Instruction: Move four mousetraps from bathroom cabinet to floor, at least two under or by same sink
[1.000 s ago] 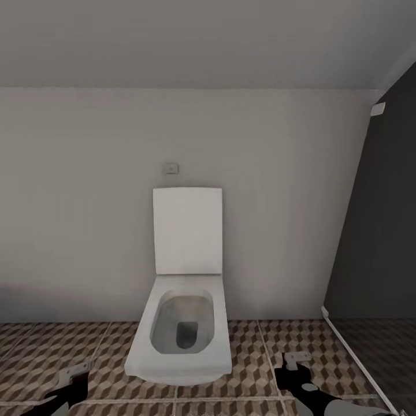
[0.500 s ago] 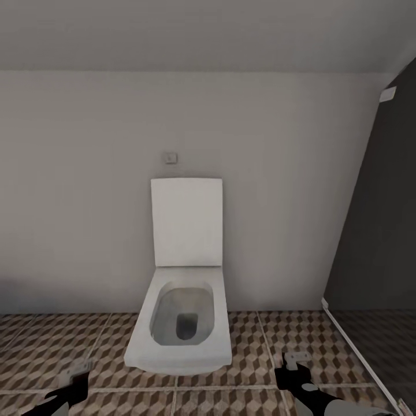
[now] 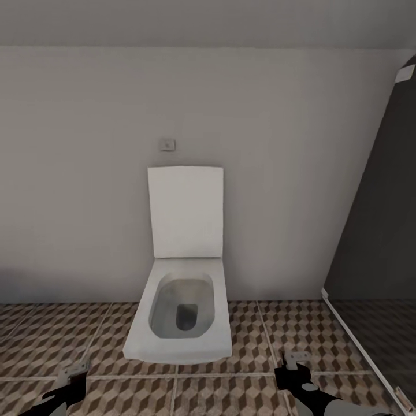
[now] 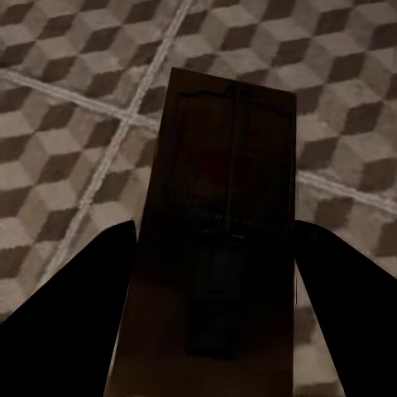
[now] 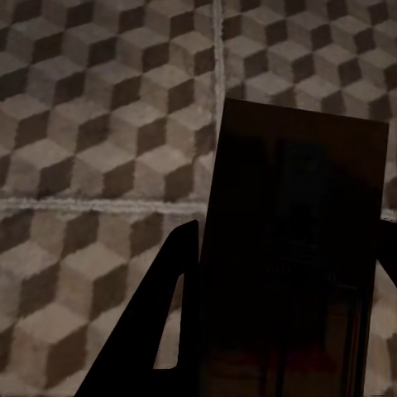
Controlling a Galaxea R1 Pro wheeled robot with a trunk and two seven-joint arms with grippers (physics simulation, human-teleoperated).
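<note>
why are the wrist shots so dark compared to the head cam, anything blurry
Head view: evenly lit, soft; the toilet looks slightly blurred. Left wrist view: the mousetrap in the left claw is in shadow. Right wrist view: its mousetrap is near-black, details lost.

One brown mousetrap point(image 4: 219, 240), wire and red mark showing, held above the cube-patterned bathroom floor point(image 4: 74, 124); fingers flank it. A second mousetrap point(image 5: 289, 256) is held likewise.

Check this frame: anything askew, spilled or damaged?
Nothing stands out. The toilet sits square against the wall, lid up, bowl clean. The bathroom floor shows no spill. Each gripper carries a mousetrap: left gripper's mousetrap, right gripper's mousetrap, both intact as far as the dim views show.
</note>
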